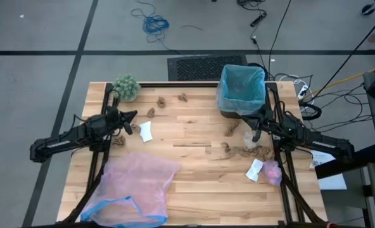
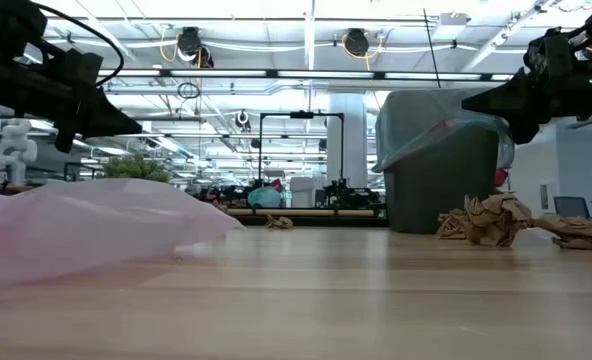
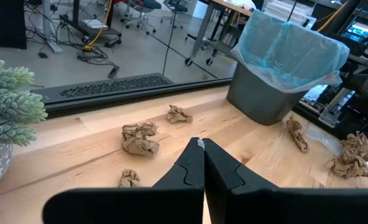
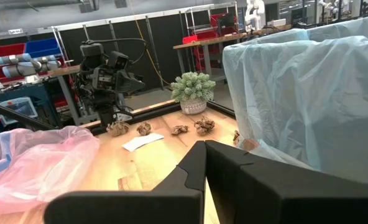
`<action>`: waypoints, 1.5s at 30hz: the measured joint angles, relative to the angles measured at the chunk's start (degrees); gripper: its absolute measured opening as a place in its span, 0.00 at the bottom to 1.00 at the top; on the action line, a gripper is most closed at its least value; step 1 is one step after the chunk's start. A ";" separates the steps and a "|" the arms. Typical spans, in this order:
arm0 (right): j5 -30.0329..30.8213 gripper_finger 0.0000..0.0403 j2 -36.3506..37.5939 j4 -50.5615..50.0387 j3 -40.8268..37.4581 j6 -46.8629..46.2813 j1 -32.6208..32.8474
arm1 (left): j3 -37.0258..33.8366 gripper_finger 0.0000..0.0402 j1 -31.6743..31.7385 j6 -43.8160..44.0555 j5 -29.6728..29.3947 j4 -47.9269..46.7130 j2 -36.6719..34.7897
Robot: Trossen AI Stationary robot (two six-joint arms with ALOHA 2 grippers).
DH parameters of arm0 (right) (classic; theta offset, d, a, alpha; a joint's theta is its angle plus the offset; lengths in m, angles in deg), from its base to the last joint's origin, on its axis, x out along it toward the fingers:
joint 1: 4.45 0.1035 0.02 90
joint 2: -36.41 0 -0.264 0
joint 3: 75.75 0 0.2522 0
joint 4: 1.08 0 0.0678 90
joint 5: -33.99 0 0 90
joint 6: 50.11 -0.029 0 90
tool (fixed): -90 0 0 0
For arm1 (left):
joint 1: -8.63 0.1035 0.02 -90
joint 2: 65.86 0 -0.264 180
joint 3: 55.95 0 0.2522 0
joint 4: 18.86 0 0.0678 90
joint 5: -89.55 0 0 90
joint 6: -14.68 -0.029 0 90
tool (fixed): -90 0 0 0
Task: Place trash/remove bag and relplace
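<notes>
The dark grey bin stands at the table's far right, lined with the light-blue bag, whose rim folds over the bin's edge. Trash lies loose on the table: brown scraps, white papers and a pink wad. My left gripper is shut and empty, above the table's left part near a white paper. My right gripper is shut and empty, just on the near side of the bin; it also shows in the low view.
A pink bag with a blue rim lies spread on the near left of the table. A fuzzy green ball in a pot stands at the far left corner. Bare wood lies in the table's near middle.
</notes>
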 joint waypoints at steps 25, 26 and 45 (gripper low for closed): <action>-5.05 0.00 -0.11 8.30 0.00 -10.79 0.13 | -0.01 0.00 0.01 0.00 0.00 0.01 0.00; -8.87 0.00 -0.19 8.05 0.00 -10.63 0.15 | -0.01 0.00 0.00 0.00 0.00 -0.01 0.00; -17.13 0.00 -14.11 0.85 10.57 -1.39 11.07 | 0.00 0.00 0.00 0.00 0.00 0.00 0.00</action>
